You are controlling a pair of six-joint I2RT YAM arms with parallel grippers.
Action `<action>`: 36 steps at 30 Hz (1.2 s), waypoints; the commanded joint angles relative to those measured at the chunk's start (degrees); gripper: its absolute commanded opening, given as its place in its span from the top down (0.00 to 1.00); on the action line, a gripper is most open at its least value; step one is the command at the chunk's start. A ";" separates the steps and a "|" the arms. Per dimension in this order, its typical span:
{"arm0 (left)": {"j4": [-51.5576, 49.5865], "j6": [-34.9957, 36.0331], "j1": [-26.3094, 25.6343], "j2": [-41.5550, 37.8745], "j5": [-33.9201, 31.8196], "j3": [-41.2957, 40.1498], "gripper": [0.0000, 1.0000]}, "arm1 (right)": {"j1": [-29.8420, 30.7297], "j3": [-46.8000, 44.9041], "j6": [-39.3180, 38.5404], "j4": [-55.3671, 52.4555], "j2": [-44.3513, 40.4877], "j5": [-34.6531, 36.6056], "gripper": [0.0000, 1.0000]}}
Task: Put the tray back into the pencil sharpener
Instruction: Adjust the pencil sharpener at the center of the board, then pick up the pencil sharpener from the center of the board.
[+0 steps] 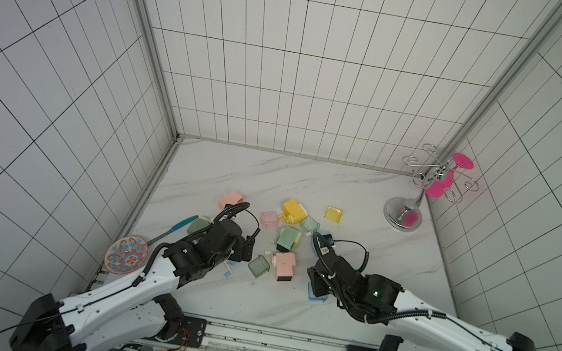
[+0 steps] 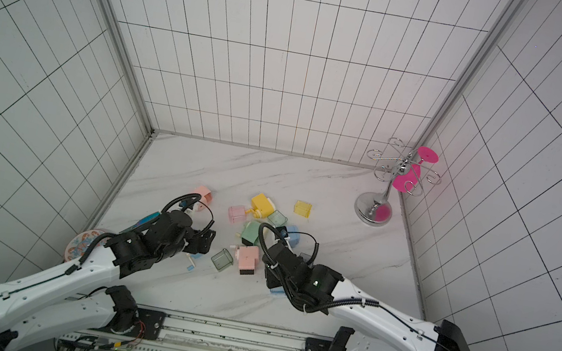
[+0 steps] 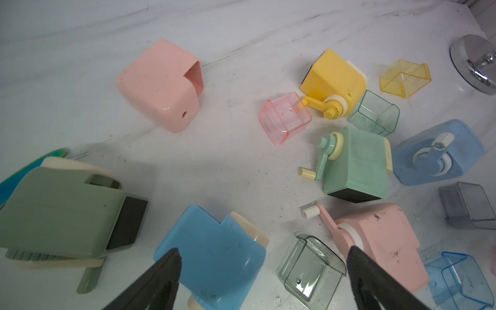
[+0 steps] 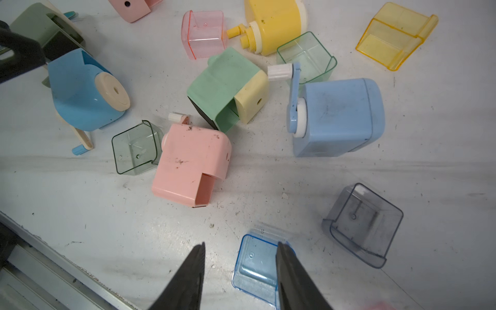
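White marble-patterned tabletop (image 1: pixel 308 189), strewn with pastel sharpeners and loose trays. My left gripper (image 3: pixel 263 249) hangs with its jaws spread to their widest and empty, straddling from above the bright blue plastic sharpener body (image 3: pixel 214 255), whose stepped tray opening shows. My right gripper (image 4: pixel 241 243) stands part-way open and grips nothing. Bare table shows between its fingers, and one finger overlaps the clear blue plastic tray (image 4: pixel 255 265), which rests on the table near the front edge. Whether that finger touches the tray I cannot tell. I judge this tray to belong to the bright blue body, which lies well apart from it, beyond the pink plastic sharpener (image 4: pixel 188 161) and the clear green tray (image 4: pixel 134 150).

Hazards: closing from this offset would shove the tray sideways or pinch one thin wall, so that it tilts or springs free. A pale blue crank sharpener (image 4: pixel 338 115) and a smoky grey-blue tray (image 4: pixel 362 225) lie near — I could mate the wrong pair. Dark crumbs (image 4: pixel 212 225) on the table may let the tray skid.
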 commanded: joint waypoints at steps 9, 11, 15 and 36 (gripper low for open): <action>-16.95 -28.35 0.01 8.39 -4.47 7.07 0.03 | -0.54 -2.79 -1.74 3.15 -2.69 -0.34 0.54; -20.17 -30.10 0.07 12.23 -4.30 9.79 0.03 | -0.60 -3.18 -1.47 3.14 -3.32 -0.28 0.54; -21.68 -31.83 0.38 18.53 -4.41 12.68 0.03 | -0.58 -4.18 -1.07 3.16 -4.69 0.00 0.55; -13.05 -27.83 5.18 31.32 1.65 14.67 0.03 | -0.88 -6.48 0.60 3.28 -6.02 -1.03 0.56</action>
